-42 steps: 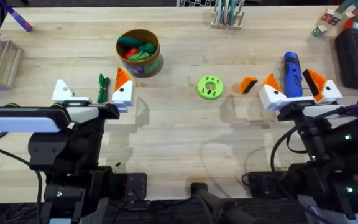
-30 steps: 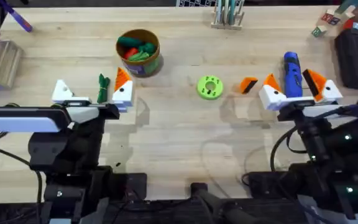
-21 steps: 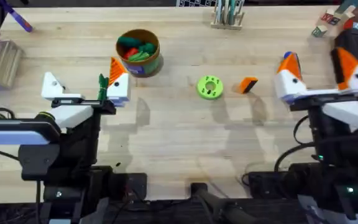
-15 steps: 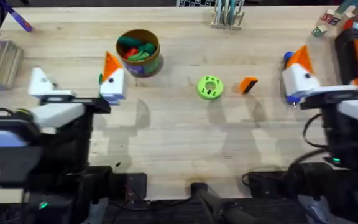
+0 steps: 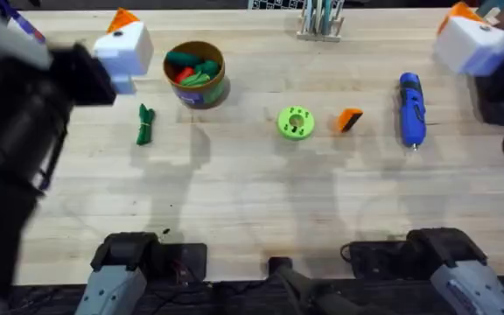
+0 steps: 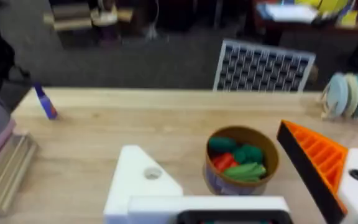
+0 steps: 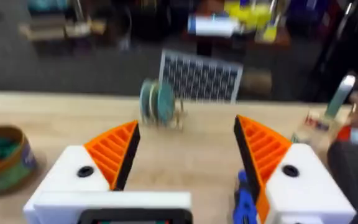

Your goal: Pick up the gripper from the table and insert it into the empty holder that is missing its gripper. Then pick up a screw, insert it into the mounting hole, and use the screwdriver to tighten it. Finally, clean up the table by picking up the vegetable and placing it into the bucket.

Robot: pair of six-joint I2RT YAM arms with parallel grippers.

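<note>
The loose orange gripper lies on the table between a lime-green disc and the blue screwdriver. The dark-green vegetable lies left of the bucket, which holds toy vegetables. My left gripper is raised over the back left and stands open. One side is a bare white holder; the other carries an orange finger. My right gripper is open and empty, high at the back right, with both orange fingers in place. The screwdriver shows below it. A screw is too small to make out.
A rack of discs stands at the back edge. A purple pen and a stepped block lie at the far left. A black case sits at the right edge. The left arm blurs dark over the left side.
Both arms have lifted off the table toward the camera and swung outward and back. The vegetable and the screwdriver, earlier between the fingers, now lie uncovered. Nothing was picked up.
</note>
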